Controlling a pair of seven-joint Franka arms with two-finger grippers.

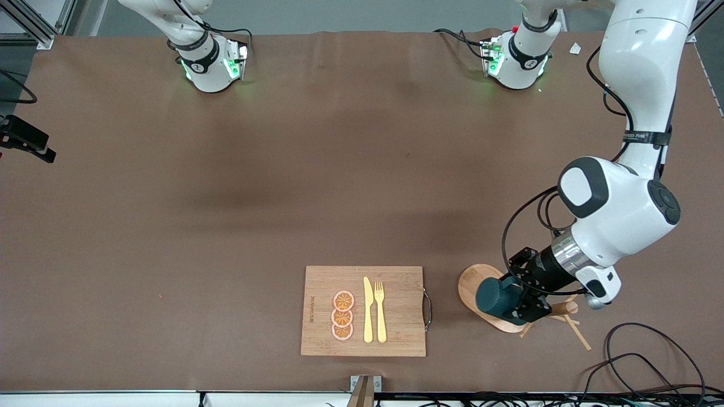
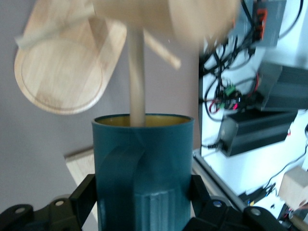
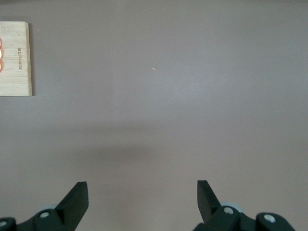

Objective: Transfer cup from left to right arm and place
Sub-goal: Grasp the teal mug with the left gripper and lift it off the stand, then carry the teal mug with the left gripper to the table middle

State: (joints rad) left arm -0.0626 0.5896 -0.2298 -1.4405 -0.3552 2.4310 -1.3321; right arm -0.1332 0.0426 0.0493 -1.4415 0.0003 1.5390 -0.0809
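Observation:
The dark teal cup (image 1: 496,297) is at a wooden mug stand (image 1: 470,281) near the front table edge at the left arm's end. My left gripper (image 1: 523,301) is shut on the cup's ribbed sides. In the left wrist view the cup (image 2: 143,159) fills the space between the black fingers (image 2: 83,198), and a wooden peg (image 2: 136,77) runs into its yellow mouth. My right gripper (image 3: 142,192) is open over bare brown table, holding nothing; its black fingers show at the left edge of the front view.
A wooden cutting board (image 1: 403,330) lies near the front edge, carrying orange slices (image 1: 343,315), a yellow knife (image 1: 368,310) and a fork (image 1: 380,311). Its corner (image 3: 14,72) shows in the right wrist view. Black cables (image 1: 639,353) lie by the stand.

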